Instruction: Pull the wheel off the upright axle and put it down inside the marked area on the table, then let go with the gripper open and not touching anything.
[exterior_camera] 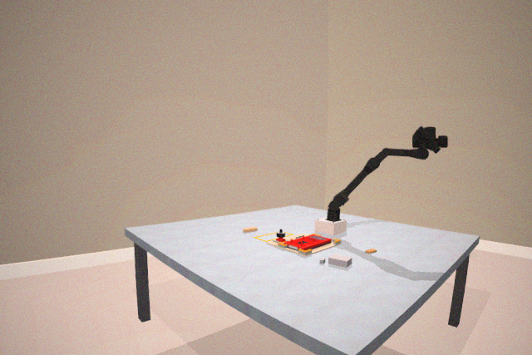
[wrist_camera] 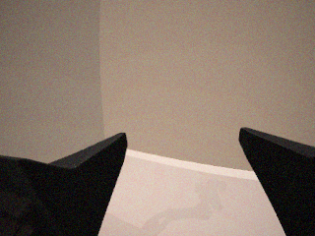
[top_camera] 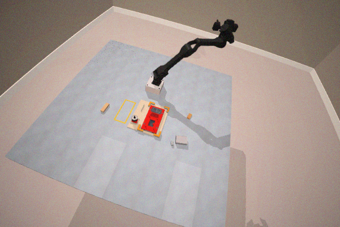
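Observation:
The wheel (top_camera: 134, 118) (exterior_camera: 280, 234) is a small dark disc with a pale top in the top view. It sits over a small red base at the corner of the cream board (top_camera: 139, 106). A dark tip stands up at its middle; the rest of the axle is hidden. The marked area (top_camera: 119, 109) is a yellow outline on the table beside the board, with no wheel in it. My gripper (wrist_camera: 183, 137) is open and empty, with its fingers wide apart. It is raised high, far from the wheel, beyond the arm's base, and faces the wall.
A red panel (top_camera: 154, 118) (exterior_camera: 307, 242) with orange corner brackets lies on the board beside the wheel. An orange block (top_camera: 104, 107) (exterior_camera: 249, 229) lies beyond the marked area. A smaller orange block (top_camera: 189, 116) (exterior_camera: 371, 250), a pale box (top_camera: 181, 140) (exterior_camera: 339, 260) and a tiny pale block (top_camera: 172, 143) lie on the panel's other side.

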`<state>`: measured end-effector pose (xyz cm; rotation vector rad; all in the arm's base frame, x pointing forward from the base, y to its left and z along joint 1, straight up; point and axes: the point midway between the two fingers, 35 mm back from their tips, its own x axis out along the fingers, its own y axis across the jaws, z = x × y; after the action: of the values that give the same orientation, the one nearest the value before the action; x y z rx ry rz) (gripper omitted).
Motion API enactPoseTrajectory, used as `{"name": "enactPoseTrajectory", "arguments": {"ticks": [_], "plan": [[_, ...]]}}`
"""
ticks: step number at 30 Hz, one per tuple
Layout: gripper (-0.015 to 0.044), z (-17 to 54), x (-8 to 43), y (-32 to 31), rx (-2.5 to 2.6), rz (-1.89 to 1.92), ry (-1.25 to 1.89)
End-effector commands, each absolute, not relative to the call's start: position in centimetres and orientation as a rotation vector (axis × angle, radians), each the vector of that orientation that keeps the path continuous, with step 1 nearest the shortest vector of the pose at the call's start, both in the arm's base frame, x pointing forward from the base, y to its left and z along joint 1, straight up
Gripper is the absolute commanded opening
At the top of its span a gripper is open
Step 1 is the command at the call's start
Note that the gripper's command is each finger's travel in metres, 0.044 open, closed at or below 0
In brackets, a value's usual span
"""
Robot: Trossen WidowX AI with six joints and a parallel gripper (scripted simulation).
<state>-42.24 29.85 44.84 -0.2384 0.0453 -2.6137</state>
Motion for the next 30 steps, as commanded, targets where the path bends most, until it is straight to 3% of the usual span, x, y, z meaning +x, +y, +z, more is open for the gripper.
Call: {"name": "enactPoseTrajectory", "arguments": {"ticks": [1, 4, 30], "plan": [[0.0374, 44.9, -42.2, 29.9, -0.239, -2.616, 0.043], [0.03, 45.0, -41.7, 30.8, -0.241, -2.644, 0.008], [0.03, 43.0, -26.9, 48.9, -0.386, -3.185, -0.691]]}}
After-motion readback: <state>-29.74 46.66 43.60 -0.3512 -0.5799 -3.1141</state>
